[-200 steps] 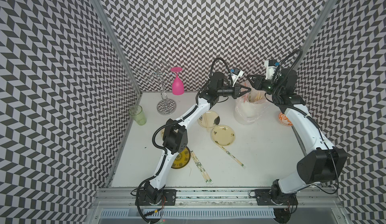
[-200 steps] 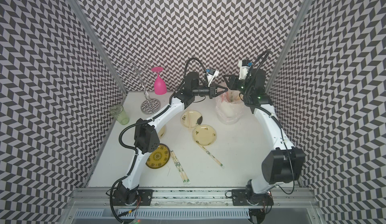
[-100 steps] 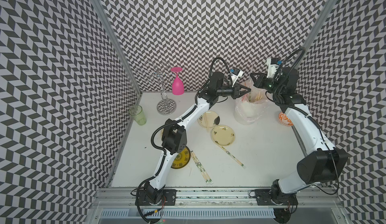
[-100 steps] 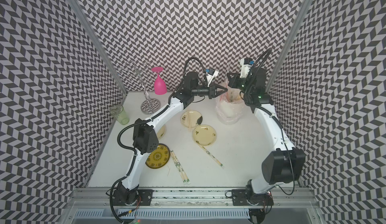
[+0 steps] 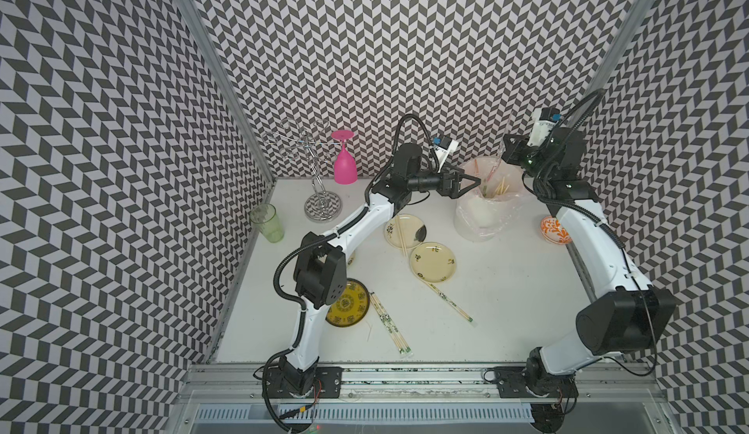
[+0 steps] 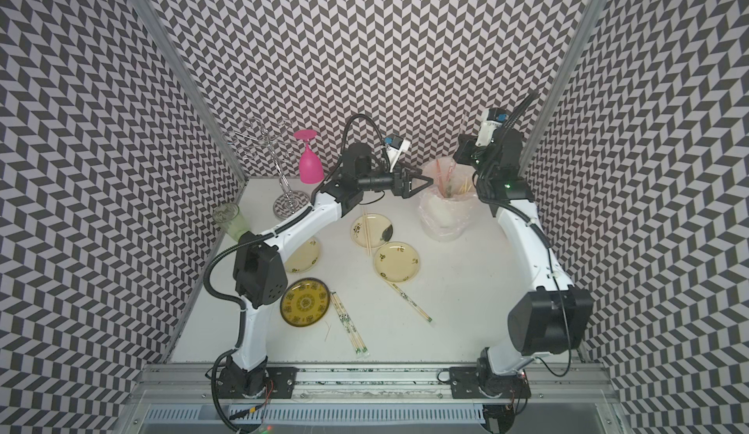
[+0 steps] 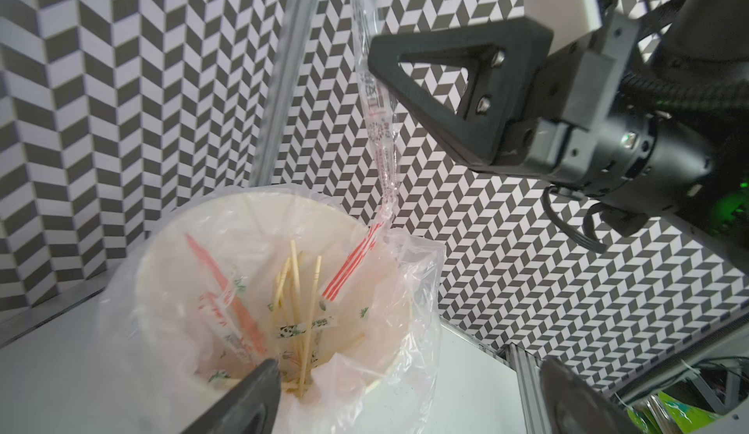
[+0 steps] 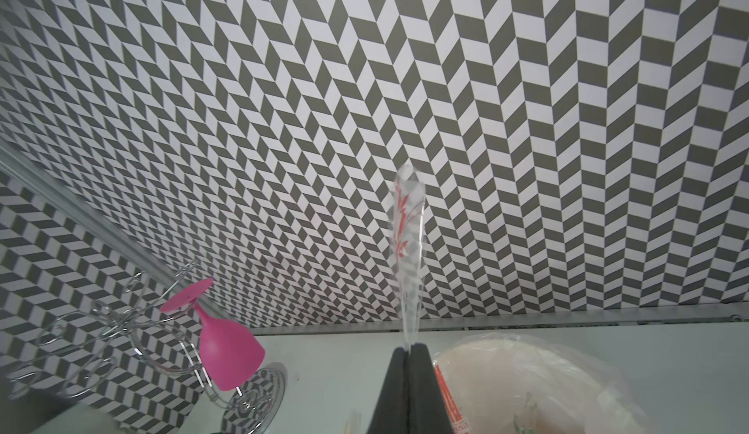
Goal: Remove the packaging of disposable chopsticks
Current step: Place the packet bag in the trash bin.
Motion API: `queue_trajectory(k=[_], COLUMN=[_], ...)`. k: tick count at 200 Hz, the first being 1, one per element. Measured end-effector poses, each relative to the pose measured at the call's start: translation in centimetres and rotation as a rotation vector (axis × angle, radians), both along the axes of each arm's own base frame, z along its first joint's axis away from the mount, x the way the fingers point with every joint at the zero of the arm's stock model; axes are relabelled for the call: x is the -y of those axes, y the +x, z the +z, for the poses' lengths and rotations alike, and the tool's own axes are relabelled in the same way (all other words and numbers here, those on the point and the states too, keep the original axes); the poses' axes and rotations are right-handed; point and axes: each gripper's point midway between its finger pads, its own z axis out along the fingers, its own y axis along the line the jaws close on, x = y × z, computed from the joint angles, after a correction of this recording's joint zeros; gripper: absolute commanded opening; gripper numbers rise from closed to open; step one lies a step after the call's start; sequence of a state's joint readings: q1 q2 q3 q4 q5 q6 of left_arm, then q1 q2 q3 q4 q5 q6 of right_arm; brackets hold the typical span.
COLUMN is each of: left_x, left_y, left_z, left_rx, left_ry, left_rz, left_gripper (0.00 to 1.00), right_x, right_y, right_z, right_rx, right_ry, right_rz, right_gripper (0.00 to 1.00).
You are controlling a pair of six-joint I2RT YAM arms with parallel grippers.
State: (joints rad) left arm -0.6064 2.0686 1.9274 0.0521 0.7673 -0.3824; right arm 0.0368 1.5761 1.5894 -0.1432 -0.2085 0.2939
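Observation:
My right gripper (image 5: 504, 153) (image 8: 409, 355) is shut on a packaging sleeve (image 8: 407, 241) (image 7: 375, 99), clear with red-orange print. The sleeve hangs upright over the bag-lined white bin (image 5: 482, 213) (image 7: 170, 257), its striped lower end inside the rim. My left gripper (image 5: 479, 180) (image 7: 409, 399) is open beside the bin's rim with nothing between its fingers. In the bin lie bare disposable chopsticks (image 7: 298, 290) and other sleeves. One bare pair (image 5: 401, 233) rests across a cream plate (image 5: 413, 235). In both top views, two pairs in printed sleeves (image 5: 391, 322) (image 5: 448, 302) (image 6: 409, 300) lie on the table.
A pink glass (image 5: 344, 164) hangs upside down on a wire rack (image 5: 320, 205) at the back left, with a green cup (image 5: 267, 223) by the left wall. A second cream plate (image 5: 432, 262), a yellow plate (image 5: 348, 302) and an orange bowl (image 5: 555, 229) sit on the table.
My left gripper has gone from shut to wide open. The right gripper has closed fully on the sleeve and drawn a little away from the left one.

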Motion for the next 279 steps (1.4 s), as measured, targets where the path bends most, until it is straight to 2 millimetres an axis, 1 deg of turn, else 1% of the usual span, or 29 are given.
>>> queue_trajectory(k=[14, 41, 50, 60, 68, 74, 84, 100, 108, 123, 148, 165, 183, 219, 241, 255, 263, 279], left_x=[-1.6, -4.6, -5.4, -6.1, -6.6, -6.8, -7.2, -7.6, -7.7, -8.1, -9.0, -9.8, -10.8, -12.8, -14.3, -15.5, -16.4, -18.7], left_y=[-0.2, -0.8, -1.1, -1.4, -1.6, -1.7, -1.8, -1.8, -1.8, -2.0, -2.4, -3.0, -3.7, -4.3, -4.3, -4.3, -4.4, -4.9], left_z=[0.7, 2.9, 3.6, 4.0, 4.3, 4.4, 4.4, 3.9, 3.5, 3.1, 3.0, 3.4, 4.1, 4.7, 4.7, 4.4, 4.3, 4.1], left_rx=[0.016, 0.071, 0.088, 0.099, 0.107, 0.11, 0.111, 0.101, 0.095, 0.086, 0.084, 0.095, 0.116, 0.136, 0.142, 0.143, 0.145, 0.167], left_ry=[0.006, -0.004, -0.009, -0.013, -0.017, -0.018, -0.018, -0.01, -0.005, 0.003, 0.008, 0.006, 0.003, 0.001, 0.01, 0.02, 0.028, 0.045], left_rz=[0.039, 0.104, 0.12, 0.133, 0.142, 0.148, 0.156, 0.168, 0.173, 0.181, 0.202, 0.214, 0.228, 0.265, 0.296, 0.323, 0.345, 0.417], left_gripper=[1.0, 1.0, 1.0, 1.0, 1.0, 1.0, 1.0, 1.0, 1.0, 1.0, 1.0, 1.0, 1.0, 1.0, 1.0, 1.0, 1.0, 1.0], right_x=[0.4, 0.4, 0.2, -0.1, -0.3, -0.6, -1.1, -1.6, -1.7, -1.9, -2.0, -2.3, -2.5, -3.0, -3.8, -4.9, -5.9, -9.4], right_y=[0.6, 1.9, 2.1, 2.2, 2.1, 2.0, 1.7, 1.2, 0.8, 0.1, -0.6, -1.0, -1.6, -2.6, -3.3, -4.5, -5.6, -9.0], right_z=[-1.5, -5.0, -5.9, -6.8, -7.1, -7.2, -7.1, -6.6, -6.1, -4.7, -1.7, -0.5, -1.0, -3.4, -3.6, -2.5, -1.4, 1.8], right_rx=[-0.021, -0.088, -0.111, -0.134, -0.147, -0.15, -0.151, -0.15, -0.148, -0.136, -0.11, -0.103, -0.128, -0.206, -0.226, -0.208, -0.181, -0.097], right_ry=[-0.032, -0.085, -0.094, -0.102, -0.109, -0.11, -0.111, -0.113, -0.111, -0.099, -0.071, -0.041, -0.015, 0.014, 0.015, 0.003, -0.015, -0.052], right_rz=[-0.026, -0.041, -0.035, -0.027, -0.02, -0.014, -0.005, 0.006, 0.008, 0.01, 0.018, 0.031, 0.045, 0.071, 0.097, 0.118, 0.135, 0.203], right_gripper=[0.0, 0.0, 0.09, 0.24, 0.36, 0.42, 0.48, 0.53, 0.57, 0.6, 0.61, 0.61, 0.61, 0.57, 0.56, 0.56, 0.55, 0.52])
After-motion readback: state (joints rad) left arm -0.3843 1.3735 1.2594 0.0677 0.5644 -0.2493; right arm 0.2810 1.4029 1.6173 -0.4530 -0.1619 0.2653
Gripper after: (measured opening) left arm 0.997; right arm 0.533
